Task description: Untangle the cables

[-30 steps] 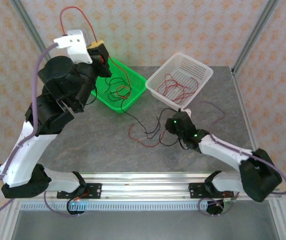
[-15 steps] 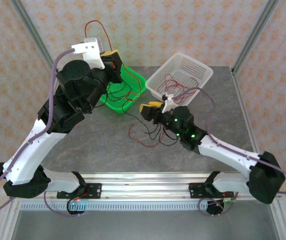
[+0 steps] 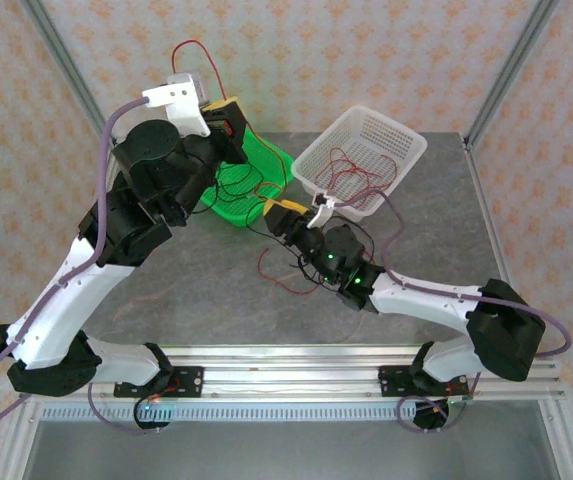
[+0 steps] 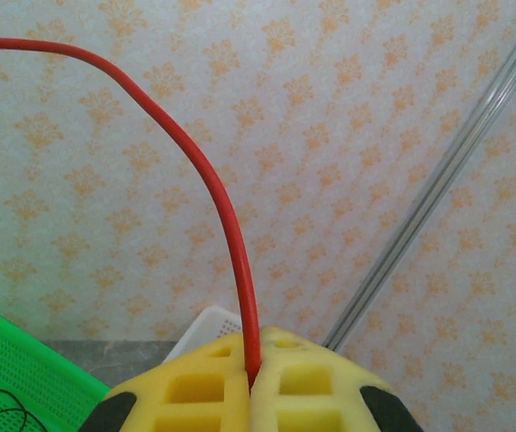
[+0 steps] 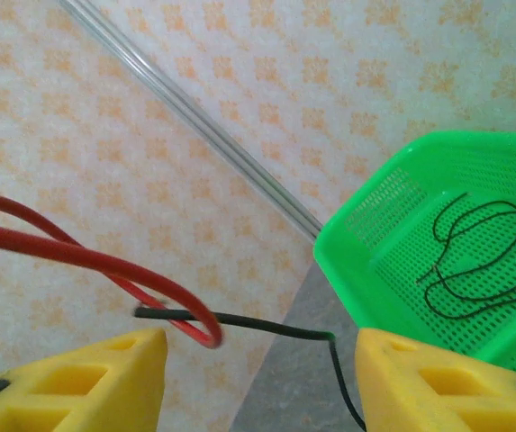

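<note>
Right gripper (image 5: 256, 346) has swung centre-left, jaws apart before crossed cables (image 5: 91, 258), while left gripper (image 4: 250, 382) pinches a red cable (image 4: 226, 216); pulling could tighten the snag.

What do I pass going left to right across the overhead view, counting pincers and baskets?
Left pincer, shut on a red cable → right pincer → white basket. Green basket omitted: it overlaps both pincers.

cables (image 3: 284, 272) mid-table; green basket (image 3: 276, 165) behind
</note>
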Robot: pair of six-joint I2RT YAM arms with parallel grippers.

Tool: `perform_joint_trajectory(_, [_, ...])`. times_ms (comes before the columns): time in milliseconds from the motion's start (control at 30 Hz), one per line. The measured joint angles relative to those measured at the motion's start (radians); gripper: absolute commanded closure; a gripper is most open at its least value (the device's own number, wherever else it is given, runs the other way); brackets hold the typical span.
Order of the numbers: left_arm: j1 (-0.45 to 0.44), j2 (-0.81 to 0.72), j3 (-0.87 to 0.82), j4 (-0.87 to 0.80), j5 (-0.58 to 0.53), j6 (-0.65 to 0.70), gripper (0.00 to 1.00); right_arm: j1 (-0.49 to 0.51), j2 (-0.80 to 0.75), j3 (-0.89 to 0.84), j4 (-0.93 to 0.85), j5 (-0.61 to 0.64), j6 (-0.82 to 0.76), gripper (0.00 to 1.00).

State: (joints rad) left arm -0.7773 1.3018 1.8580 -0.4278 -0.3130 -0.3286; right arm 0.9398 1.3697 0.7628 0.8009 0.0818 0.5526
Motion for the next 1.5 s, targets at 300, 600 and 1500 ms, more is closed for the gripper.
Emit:
perform_joint_trajectory(300, [0.0, 0.0, -0.01, 0.006, 0.016, -0.012, 1.0, 0.0, 0.038, 0.057, 0.003, 0.063, 0.012, 0.45])
perform_joint_trajectory(600, [0.0, -0.017, -0.01, 0.007, 0.025, -0.015, 1.0, 0.0, 0.182, 0.209, -0.06, 0.216, 0.042, 0.62])
perform_joint_trajectory(1500, [0.0, -0.023, 0.087, -0.019, 0.005, 0.016, 1.0, -0.088, 0.185, -0.136, -0.348, 0.289, 0.235, 0.53])
